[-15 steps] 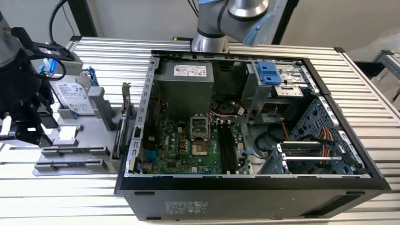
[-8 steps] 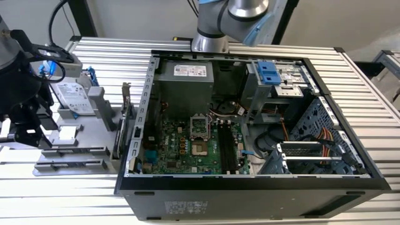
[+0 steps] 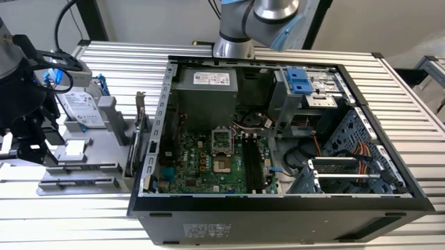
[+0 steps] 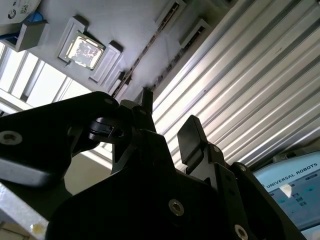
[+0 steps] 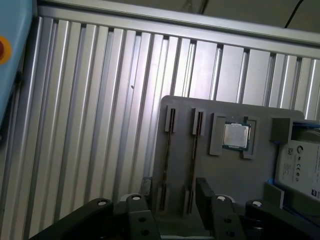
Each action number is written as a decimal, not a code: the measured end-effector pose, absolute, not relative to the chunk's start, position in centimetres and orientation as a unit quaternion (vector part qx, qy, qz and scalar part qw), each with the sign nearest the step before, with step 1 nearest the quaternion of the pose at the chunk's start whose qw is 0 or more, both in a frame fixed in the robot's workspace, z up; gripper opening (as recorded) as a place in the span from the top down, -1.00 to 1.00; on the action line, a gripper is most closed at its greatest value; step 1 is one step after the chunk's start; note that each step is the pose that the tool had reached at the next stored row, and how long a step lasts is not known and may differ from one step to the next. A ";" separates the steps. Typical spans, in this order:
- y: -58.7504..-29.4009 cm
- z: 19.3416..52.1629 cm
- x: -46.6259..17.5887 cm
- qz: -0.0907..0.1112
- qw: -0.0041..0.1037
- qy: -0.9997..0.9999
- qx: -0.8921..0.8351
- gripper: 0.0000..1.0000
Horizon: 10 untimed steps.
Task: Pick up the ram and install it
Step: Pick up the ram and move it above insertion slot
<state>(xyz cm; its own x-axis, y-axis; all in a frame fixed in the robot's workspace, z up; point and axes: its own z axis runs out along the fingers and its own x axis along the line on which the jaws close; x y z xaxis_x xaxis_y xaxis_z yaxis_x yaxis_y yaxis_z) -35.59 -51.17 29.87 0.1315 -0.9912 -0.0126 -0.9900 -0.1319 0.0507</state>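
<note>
My end effector [image 5: 174, 192] hangs just above the gray holder [image 5: 225, 175]. Its two fingers [image 5: 204, 189] are spread apart and hold nothing. The ram [image 5: 168, 150] stands on its thin edge in a slot of the holder. Its long side runs away from the fingers, across the holder. A second stick [image 5: 195, 150] stands in the next slot, nearer the processor chip [image 5: 236, 136]. Both sticks' near ends show between the fingers. The holder lies on the ribbed metal worktop [image 5: 100, 125], beside the open computer case [image 3: 278, 130].

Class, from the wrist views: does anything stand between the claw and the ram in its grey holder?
Nothing visible does. The open claw hangs over the ram sticks, which stand on edge in slots of the grey holder.
</note>
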 end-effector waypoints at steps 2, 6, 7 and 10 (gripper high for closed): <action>-51.2 29.8 -35.6 -0.021 0.015 -0.659 0.752 -1.00; -51.2 29.7 -35.6 -0.021 0.015 -0.659 0.752 -1.00; -51.2 29.7 -35.6 -0.021 0.015 -0.659 0.752 -1.00; -51.2 29.6 -35.6 -0.021 0.015 -0.659 0.752 -1.00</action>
<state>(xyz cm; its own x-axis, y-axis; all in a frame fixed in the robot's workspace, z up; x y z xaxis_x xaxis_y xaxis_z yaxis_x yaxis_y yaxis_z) -35.59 -51.17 29.58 0.1315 -0.9912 -0.0126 -0.9900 -0.1319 0.0506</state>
